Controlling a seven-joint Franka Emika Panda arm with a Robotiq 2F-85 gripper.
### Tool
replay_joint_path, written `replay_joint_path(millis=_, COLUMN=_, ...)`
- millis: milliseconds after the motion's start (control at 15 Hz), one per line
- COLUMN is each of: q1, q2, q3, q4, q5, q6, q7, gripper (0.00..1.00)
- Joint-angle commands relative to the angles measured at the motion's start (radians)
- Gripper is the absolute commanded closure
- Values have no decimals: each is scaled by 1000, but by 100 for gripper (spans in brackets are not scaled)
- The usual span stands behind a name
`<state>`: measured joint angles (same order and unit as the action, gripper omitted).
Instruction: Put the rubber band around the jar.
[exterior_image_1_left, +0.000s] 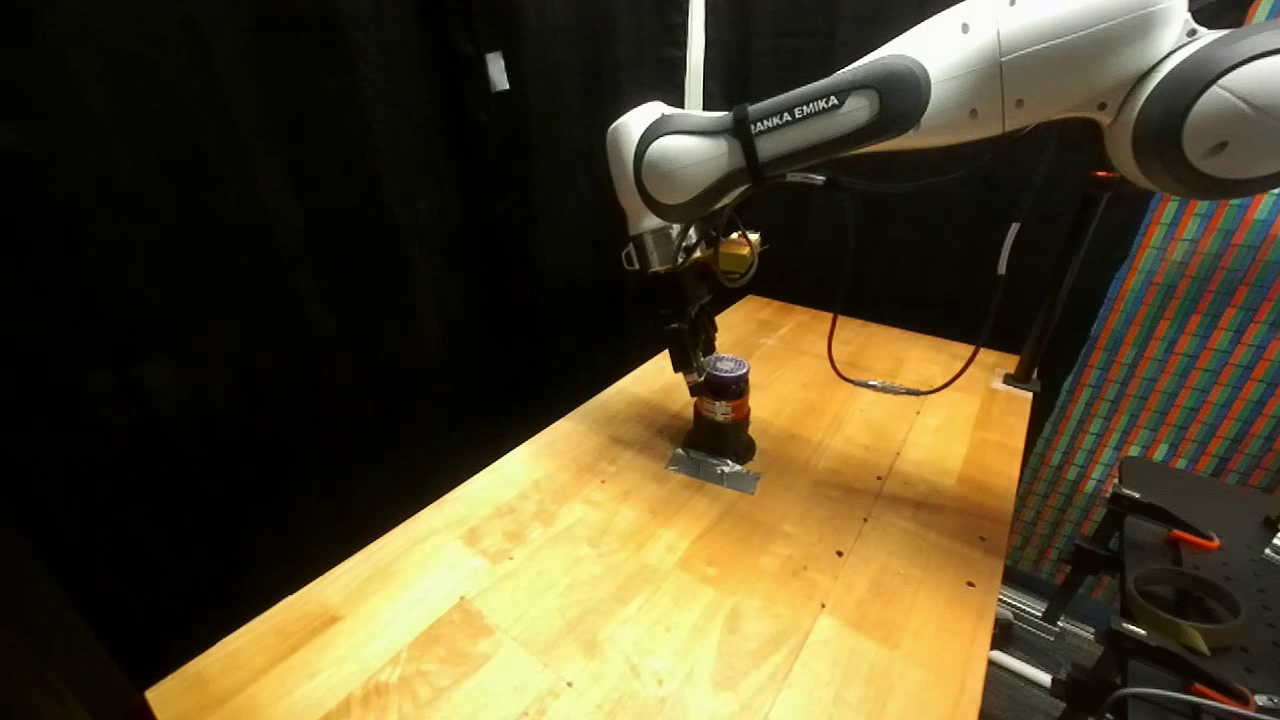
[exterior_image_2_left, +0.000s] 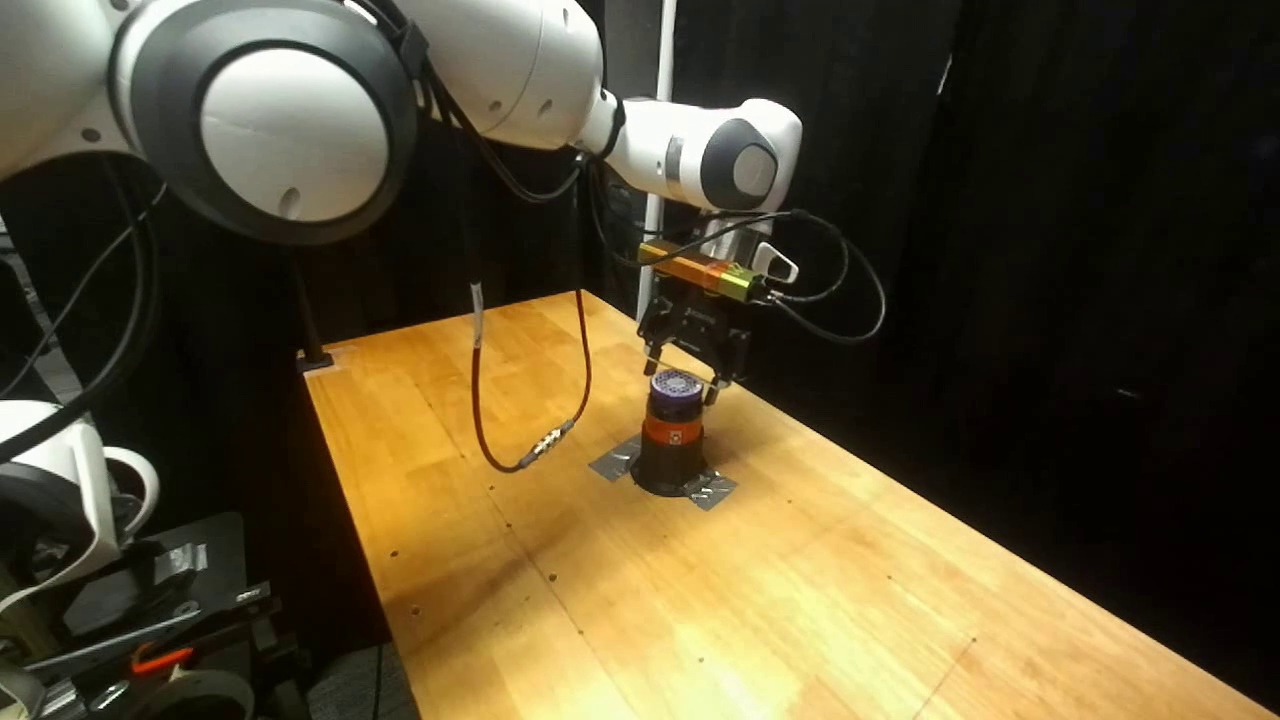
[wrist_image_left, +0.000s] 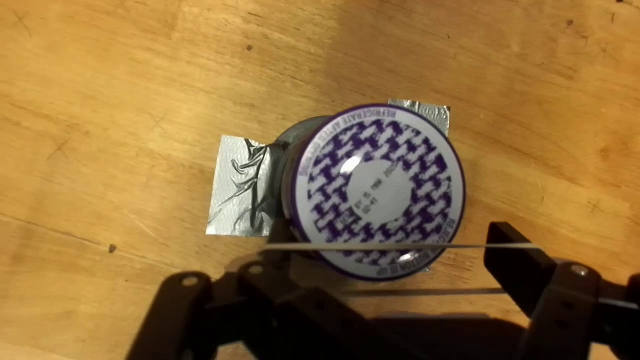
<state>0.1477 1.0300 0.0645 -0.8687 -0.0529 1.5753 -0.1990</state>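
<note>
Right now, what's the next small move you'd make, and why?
I'd probably slide the end effector toward the middle of the jar, without lowering yet. In the wrist view, one strand of the stretched rubber band crosses the lid off-centre, and what looks like the other strand shows past the lid's edge, so the loop looks misaligned.

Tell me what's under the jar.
Beneath the jar is a black base, with strips of silver tape running from its edge onto the table. The jar's own bottom and the table under the base are covered.
</note>
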Motion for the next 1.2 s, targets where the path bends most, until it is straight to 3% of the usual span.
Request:
replay_joint_path(millis=0, q1=18, q2=59, q3=-12, q4=76, q5=-11, q6=12, q7=41, gripper=0)
replay_joint_path(millis=267, q1=29, q2=78, q3=-25, q4=89, q5=-24, q6=-33, q7=66, gripper=0)
replay_joint_path(millis=533, q1=51, q2=24, q3=-54, q4=13, q5=-61, q6=-63, q7=100, gripper=0)
replay_joint_path(millis=733, q1=61, q2=-46, q3=-63, q4=-92, q5=-82, q6=-42, q7=124, gripper=0)
replay_joint_path(millis=1133, q1=51, q2=-222, q3=-66, q4=-374, q5=-67, q6=117, q7=212, gripper=0)
